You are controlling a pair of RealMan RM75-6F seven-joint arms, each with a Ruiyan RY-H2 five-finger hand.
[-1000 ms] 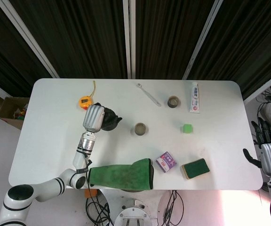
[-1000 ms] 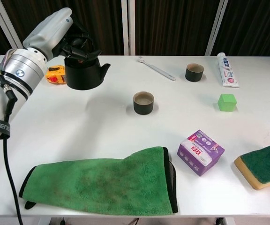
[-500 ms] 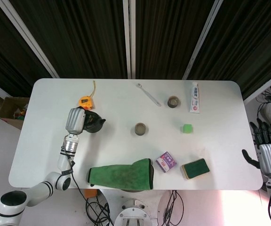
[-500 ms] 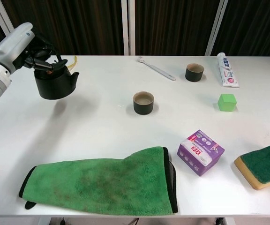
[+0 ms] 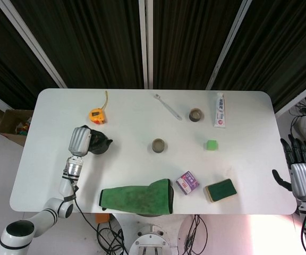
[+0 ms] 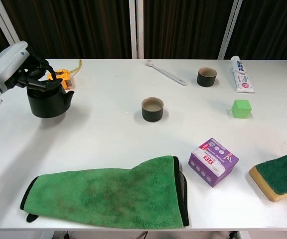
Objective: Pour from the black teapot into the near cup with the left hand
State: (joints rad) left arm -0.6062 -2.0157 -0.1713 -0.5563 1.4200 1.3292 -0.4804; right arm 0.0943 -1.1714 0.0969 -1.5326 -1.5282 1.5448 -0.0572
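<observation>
**Left robot hand on the teapot, well left of the near cup**

Along the near edge of the surface [image 6: 108, 134] I see the green cloth [image 6: 108, 191], then the purple box [image 6: 213, 162] and the sponge [image 6: 278, 175] toward the near right corner. My right robot hand [image 5: 303, 172] hangs off the right edge with its fingers spread, holding nothing.

Toward the left edge, my left robot hand [image 6: 26, 74] is clamped over the top of the black teapot [image 6: 48, 102]; the pot stands upright with its spout toward the middle, and its base looks to be at or just above the surface, I cannot tell which. The near cup [image 6: 152, 109] stands in the middle, well apart from the teapot, with the green cube [image 6: 241, 108] further right.

Beyond the teapot lies the orange tape measure [image 6: 60, 77]. Near the far edge lie a long grey utensil [image 6: 166, 72], the far cup [image 6: 207, 76] and a toothpaste tube [image 6: 241, 73].
</observation>
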